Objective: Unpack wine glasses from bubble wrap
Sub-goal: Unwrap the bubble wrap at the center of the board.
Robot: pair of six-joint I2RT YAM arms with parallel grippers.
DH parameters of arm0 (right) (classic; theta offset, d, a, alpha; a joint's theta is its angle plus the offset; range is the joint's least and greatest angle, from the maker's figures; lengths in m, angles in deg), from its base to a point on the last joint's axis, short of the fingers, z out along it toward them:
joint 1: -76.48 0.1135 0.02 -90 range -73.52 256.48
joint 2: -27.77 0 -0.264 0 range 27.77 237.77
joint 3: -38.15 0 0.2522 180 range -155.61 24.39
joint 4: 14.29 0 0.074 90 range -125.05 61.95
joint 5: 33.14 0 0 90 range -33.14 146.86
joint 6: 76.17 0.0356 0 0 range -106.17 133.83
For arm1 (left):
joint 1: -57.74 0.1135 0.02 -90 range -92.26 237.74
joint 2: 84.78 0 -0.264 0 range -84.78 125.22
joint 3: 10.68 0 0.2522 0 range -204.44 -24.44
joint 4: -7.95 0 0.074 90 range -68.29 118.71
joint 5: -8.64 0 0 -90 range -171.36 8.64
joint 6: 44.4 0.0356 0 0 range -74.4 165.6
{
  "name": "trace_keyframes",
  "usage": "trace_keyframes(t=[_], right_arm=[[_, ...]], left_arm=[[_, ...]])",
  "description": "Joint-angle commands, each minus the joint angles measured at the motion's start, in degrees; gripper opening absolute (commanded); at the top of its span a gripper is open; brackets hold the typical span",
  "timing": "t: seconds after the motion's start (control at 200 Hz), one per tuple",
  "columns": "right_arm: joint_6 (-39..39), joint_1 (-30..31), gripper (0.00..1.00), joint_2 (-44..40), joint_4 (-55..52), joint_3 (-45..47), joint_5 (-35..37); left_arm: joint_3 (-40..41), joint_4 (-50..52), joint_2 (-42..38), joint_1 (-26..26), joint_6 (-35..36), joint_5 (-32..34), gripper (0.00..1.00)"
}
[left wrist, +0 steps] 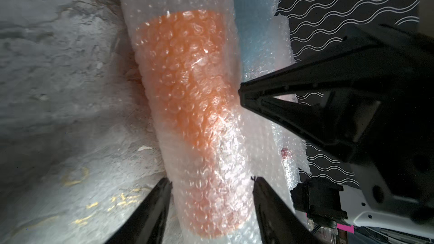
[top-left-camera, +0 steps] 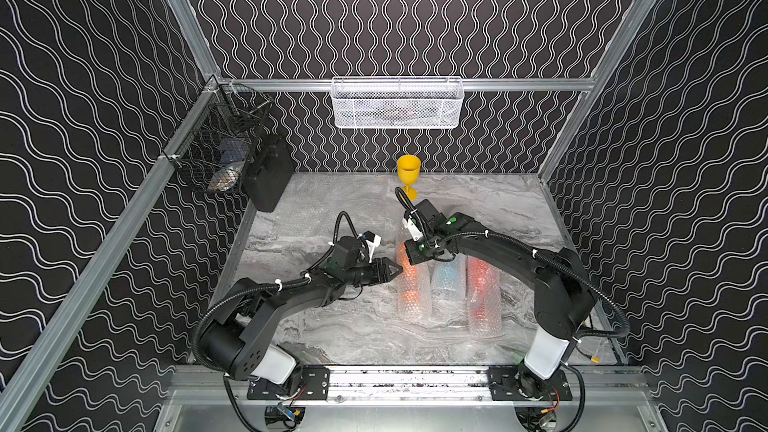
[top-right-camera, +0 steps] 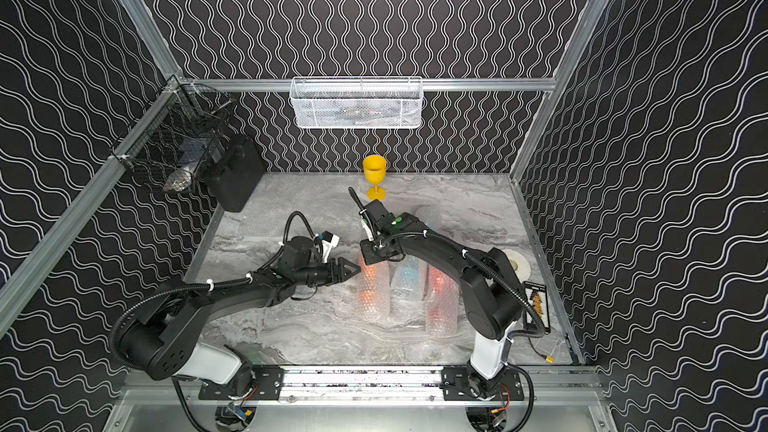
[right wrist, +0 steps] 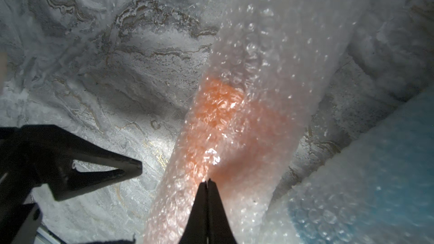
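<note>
1. Three tubes of bubble wrap lie side by side on your table (top-left-camera: pixel 353 326), towards the front and right of centre. The orange tube (top-left-camera: pixel 411 284) is on the left, the blue tube (top-left-camera: pixel 448 284) is in the middle and the red tube (top-left-camera: pixel 482 297) is on the right. They sit close together, and the colour shows through the film.
2. One glass is already bare. The yellow goblet (top-left-camera: pixel 409 168) stands upright on its foot at the back of the table, well apart from the tubes.
3. A loose sheet of bubble wrap (top-left-camera: pixel 328 197) lies flat on the table at the back left.
4. Your right gripper (right wrist: pixel 207 181) points down onto the far half of the orange tube. Its fingers are pressed fully together, with the tips touching the wrap on top. Neither wrist view lets you tell whether a fold of film is caught between them.
5. Your left gripper (top-left-camera: pixel 394 271) lies low and roughly level, aimed at the left flank of the orange tube, with its tips just beside the wrap. The fingers stand partway apart and hold nothing. In the left wrist view they frame the tube.
6. Both grippers are at the same stretch of the orange tube, near each other but not touching.
7. A white mesh basket (top-left-camera: pixel 397 103) hangs on the back rail and a black wire basket (top-left-camera: pixel 216 139) on the left rail.
</note>
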Motion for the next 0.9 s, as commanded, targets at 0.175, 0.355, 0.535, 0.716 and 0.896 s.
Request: trace_keyframes(t=[0.175,0.355,0.535,0.716,0.896], right_arm=[[0.8,-1.7,0.00,-1.1,2.5,1.3,-3.3],[1.0,-2.4,0.00,-1.7,3.2,2.2,-4.6],[0.9,-2.5,0.00,-1.6,3.5,2.5,-5.5],[0.9,-2.5,0.00,-1.4,3.5,2.6,-5.8],[0.9,-2.7,0.00,-1.6,3.6,2.9,-5.9]], left_arm=[[-4.3,1.2,3.0,-2.4,3.8,2.7,0.60],[-6.2,3.8,4.7,-2.9,5.2,5.6,0.58],[-7.4,5.2,5.2,-3.2,5.4,8.8,0.59],[-9.3,5.9,7.1,-4.7,6.4,9.7,0.57],[-9.8,3.2,9.4,-5.5,5.4,8.3,0.30]])
